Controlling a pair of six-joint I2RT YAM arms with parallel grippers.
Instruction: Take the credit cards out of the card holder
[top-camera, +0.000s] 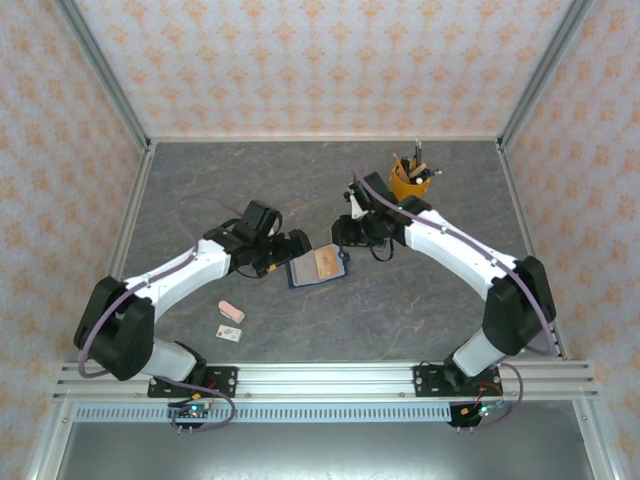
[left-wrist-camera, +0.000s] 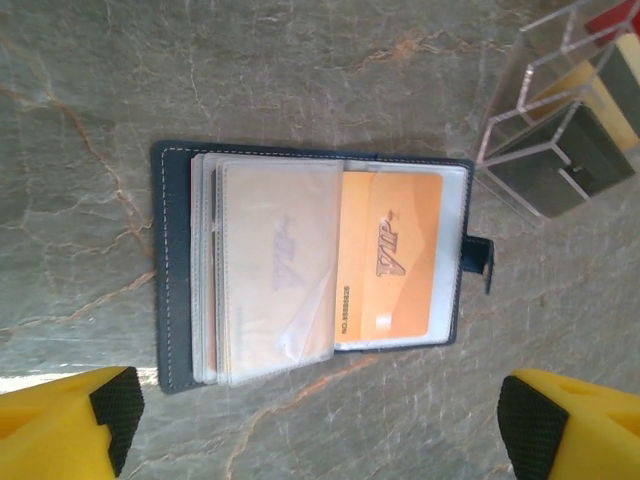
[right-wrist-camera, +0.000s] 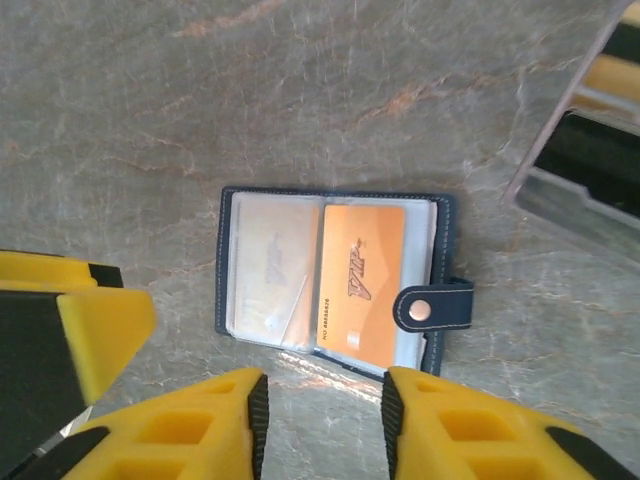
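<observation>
The card holder (left-wrist-camera: 180, 280) lies open and flat on the table, a dark navy wallet with clear inner sleeves and a snap tab (right-wrist-camera: 432, 308). A tan-orange credit card (left-wrist-camera: 390, 265) sits in its right sleeve; a paler card shows faintly through the left sleeves (left-wrist-camera: 275, 270). My left gripper (left-wrist-camera: 325, 430) hovers at the wallet's long edge, open wide, nothing between its fingers. My right gripper (right-wrist-camera: 322, 425) hangs just off the wallet's near edge, open with a narrower gap that is empty. From above, the card holder (top-camera: 318, 268) lies between the left gripper (top-camera: 292, 248) and the right gripper (top-camera: 352, 238).
A clear rectangular tray (left-wrist-camera: 560, 130) stands close beside the wallet's tab side. A yellow cup of pens (top-camera: 410, 180) is behind the right arm. A pink block (top-camera: 231, 311) and a small white card (top-camera: 231, 333) lie near the front left.
</observation>
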